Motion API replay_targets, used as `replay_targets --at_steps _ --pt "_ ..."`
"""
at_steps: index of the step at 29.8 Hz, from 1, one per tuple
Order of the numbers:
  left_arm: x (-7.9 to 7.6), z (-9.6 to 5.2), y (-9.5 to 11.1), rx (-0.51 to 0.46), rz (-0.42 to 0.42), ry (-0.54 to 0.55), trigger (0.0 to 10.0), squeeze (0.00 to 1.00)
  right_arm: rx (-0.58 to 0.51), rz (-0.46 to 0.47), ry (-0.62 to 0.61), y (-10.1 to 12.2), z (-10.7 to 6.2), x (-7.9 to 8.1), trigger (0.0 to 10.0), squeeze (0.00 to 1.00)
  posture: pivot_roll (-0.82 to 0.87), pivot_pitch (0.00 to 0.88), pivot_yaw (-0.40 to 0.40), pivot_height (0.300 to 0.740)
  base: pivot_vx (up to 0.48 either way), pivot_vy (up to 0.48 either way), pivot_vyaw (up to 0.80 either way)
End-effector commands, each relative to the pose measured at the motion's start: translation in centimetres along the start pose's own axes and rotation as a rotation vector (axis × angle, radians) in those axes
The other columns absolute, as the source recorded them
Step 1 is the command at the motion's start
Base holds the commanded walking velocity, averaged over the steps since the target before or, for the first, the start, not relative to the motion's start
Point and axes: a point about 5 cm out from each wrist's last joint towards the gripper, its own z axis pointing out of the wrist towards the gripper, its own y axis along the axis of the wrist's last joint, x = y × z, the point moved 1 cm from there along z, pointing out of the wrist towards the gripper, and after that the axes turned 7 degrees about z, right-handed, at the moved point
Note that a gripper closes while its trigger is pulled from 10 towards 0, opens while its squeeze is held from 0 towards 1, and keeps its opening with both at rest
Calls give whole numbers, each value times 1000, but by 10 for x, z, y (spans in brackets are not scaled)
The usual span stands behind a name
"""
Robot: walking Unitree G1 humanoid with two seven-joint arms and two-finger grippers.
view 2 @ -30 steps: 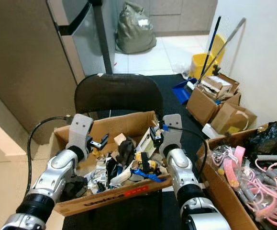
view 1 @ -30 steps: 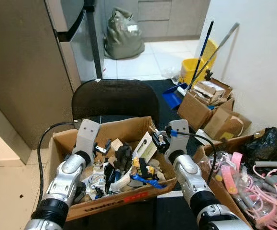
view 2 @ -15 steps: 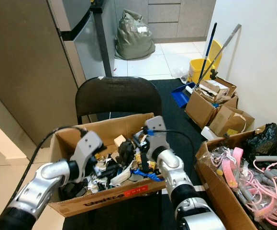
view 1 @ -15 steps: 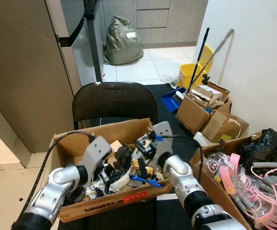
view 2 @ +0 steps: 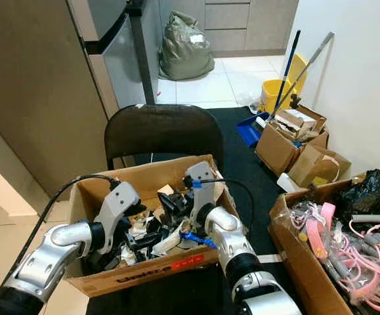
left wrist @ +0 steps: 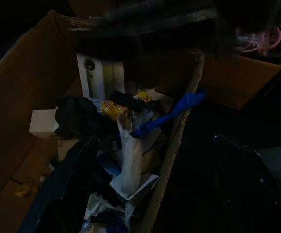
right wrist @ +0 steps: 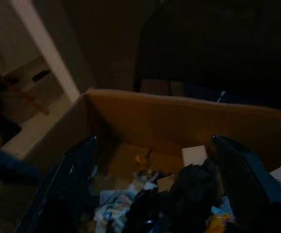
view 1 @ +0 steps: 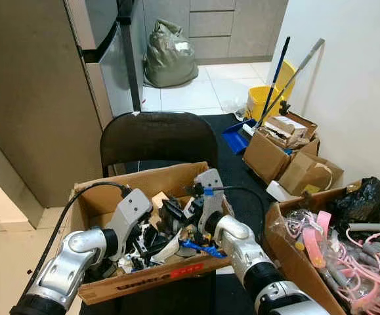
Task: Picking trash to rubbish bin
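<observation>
Over the box (view 1: 91, 197) of trash (view 1: 170, 230), both grippers, left (view 1: 151, 244) and right (view 1: 176, 211), fingers spread, grasp nothing yet; picking looks barely begun.

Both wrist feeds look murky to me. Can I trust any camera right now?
Left and right eye views: bright and sharp on the cardboard box. Left wrist view: dark, though a blue strip is legible. Right wrist view: darker still, with the box wall discernible.

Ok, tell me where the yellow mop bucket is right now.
In the left eye view the yellow mop bucket stands on the tiled floor to the robot's right, against the white wall, just beyond the blue dustpan and the open cardboard boxes.
</observation>
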Motion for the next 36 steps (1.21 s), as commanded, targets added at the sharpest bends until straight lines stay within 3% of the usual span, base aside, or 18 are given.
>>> replay_targets --at_steps 1,3,5,6,7,10,11,12,13,17,22,36 --pt "-2 -3 -3 20 0 -12 10000 0 -4 24 -31 2 0 -4 10000 0 51 77 35 740 0 0 0" --pt "-1 -3 -2 21 3 -8 10000 0 -10 30 -46 3 -1 -7 10000 0 51 78 34 740 0 0 0" --pt "6 -2 0 10 20 62 10000 0 -37 14 -141 7 -5 -19 10000 0 52 80 33 740 0 0 0" --pt "26 -1 6 -8 27 242 10000 0 -72 -2 -266 13 -11 -35 10000 0 54 82 26 740 0 0 0" --pt "36 -2 8 -14 23 340 10000 0 -88 -8 -321 16 -15 -43 10000 0 55 84 25 740 0 0 0" --pt "59 -5 17 -49 -3 550 10000 0 -140 -13 -456 24 -27 -62 10000 0 52 94 22 740 0 0 0" --pt "59 -5 17 -49 -3 550 10000 0 -140 -13 -456 24 -27 -62 10000 0 52 94 22 740 0 0 0" --pt "70 -9 20 -19 4 674 10000 0 -155 -16 -547 25 -37 -74 10000 0 50 97 26 740 0 0 0" --pt "72 -10 20 -6 12 703 10000 0 -166 -7 -575 25 -41 -78 10000 0 50 97 26 740 0 0 0" --pt "65 -5 25 -29 20 693 10000 0 -177 -15 -650 20 -57 -86 10000 0 49 105 30 740 0 0 0" --pt "51 6 28 -55 35 659 10000 0 -167 -17 -728 6 -74 -89 10000 0 38 113 37 740 0 0 -800" --pt "51 15 36 -71 49 679 10000 0 -177 -32 -825 -11 -101 -85 10000 0 25 121 40 740 0 0 -800"
